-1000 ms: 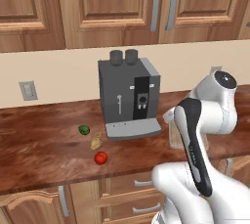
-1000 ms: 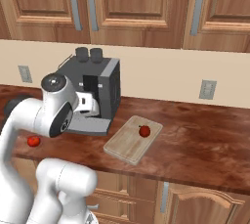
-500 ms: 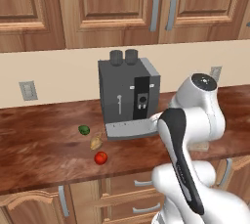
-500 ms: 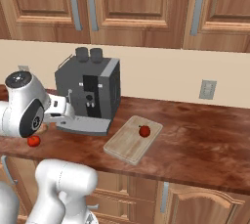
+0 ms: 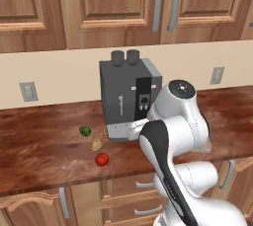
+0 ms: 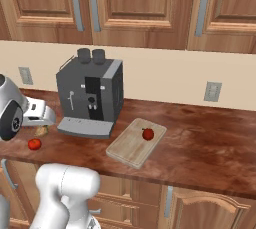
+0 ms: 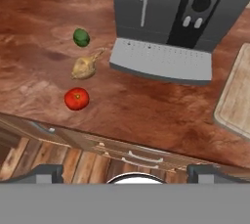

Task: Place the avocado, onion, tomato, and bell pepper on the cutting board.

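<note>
The flat pale wooden cutting board (image 6: 135, 142) lies on the dark reddish-brown surface (image 6: 200, 143), carrying the red bell pepper (image 6: 147, 133). Left of the grey coffee machine (image 5: 129, 97), the dark green avocado (image 7: 81, 37), tan onion (image 7: 85, 66) and round red tomato (image 7: 76, 99) rest near together. The gripper (image 7: 127, 171) hangs above, fingers apart, holding nothing.

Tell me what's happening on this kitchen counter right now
A robot arm is sorting produce onto the cutting board. The bell pepper already sits on the board, right of the coffee machine. The avocado, onion and tomato lie on the counter left of the machine. The gripper is open, holds nothing, and hangs above the counter's front edge near those three.
</note>
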You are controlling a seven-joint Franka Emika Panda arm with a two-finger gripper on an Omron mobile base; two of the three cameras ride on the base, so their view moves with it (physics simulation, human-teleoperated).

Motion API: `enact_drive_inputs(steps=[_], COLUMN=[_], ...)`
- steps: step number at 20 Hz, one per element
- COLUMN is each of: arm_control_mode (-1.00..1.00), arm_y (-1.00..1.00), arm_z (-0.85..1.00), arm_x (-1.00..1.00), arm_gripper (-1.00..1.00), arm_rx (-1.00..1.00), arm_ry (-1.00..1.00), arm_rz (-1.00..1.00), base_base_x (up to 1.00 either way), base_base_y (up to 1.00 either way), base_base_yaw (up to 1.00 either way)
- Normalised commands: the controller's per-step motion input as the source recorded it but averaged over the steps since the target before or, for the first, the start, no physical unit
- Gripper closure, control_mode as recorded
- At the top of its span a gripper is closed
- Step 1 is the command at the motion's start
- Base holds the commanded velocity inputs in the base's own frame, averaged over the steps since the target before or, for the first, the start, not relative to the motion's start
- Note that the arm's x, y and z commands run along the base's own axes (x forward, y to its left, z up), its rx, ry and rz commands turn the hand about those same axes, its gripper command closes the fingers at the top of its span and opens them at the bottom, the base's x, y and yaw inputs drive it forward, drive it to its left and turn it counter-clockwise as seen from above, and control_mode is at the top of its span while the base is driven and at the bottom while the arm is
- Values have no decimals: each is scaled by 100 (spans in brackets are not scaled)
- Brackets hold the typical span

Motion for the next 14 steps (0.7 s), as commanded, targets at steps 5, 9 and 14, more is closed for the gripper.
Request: enact_drive_inputs(steps=[5, 9, 14], arm_control_mode=[-100, -100, -100], arm_y=[64, 49, 19], arm_z=[0, 0, -22], arm_x=[0, 0, -1], arm_gripper=[-100, -100, -100], arm_rx=[0, 0, 0], arm_ry=[12, 12, 7], arm_rz=[0, 0, 3], base_base_x=[0, 0, 0], base_base_y=[0, 0, 0], base_base_yaw=[0, 0, 0])
